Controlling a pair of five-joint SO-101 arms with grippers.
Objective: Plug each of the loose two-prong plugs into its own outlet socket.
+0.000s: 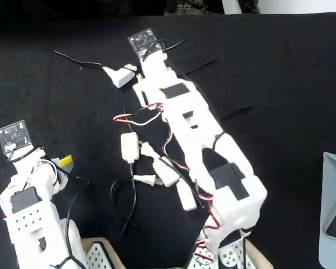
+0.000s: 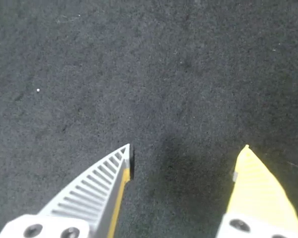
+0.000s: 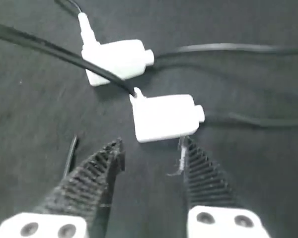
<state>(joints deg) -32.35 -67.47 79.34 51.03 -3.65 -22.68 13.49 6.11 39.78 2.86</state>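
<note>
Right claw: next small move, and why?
Probably nudge the right claw forward so it, being open, straddles the nearer white piece, then close. That piece lies just past the claw's tips, not between them. A second white piece and a black cord sit close behind, so keep the advance short.

Black cables (image 1: 235, 112) vanish beneath the right arm (image 1: 196, 134).

left gripper (image 2: 187, 146): ribbed finger (image 2: 97, 191) white with yellow edge, other finger (image 2: 256, 183) yellow | right gripper (image 3: 152, 144): ridged fingers (image 3: 92, 178) black on white bases | plug (image 3: 164, 116) just ahead of its tips: white | cable (image 3: 39, 44) beyond: black | table cloth (image 2: 139, 64): black, finely speckled | arm (image 1: 199, 139): white | wires (image 1: 135, 119): red, white
</note>
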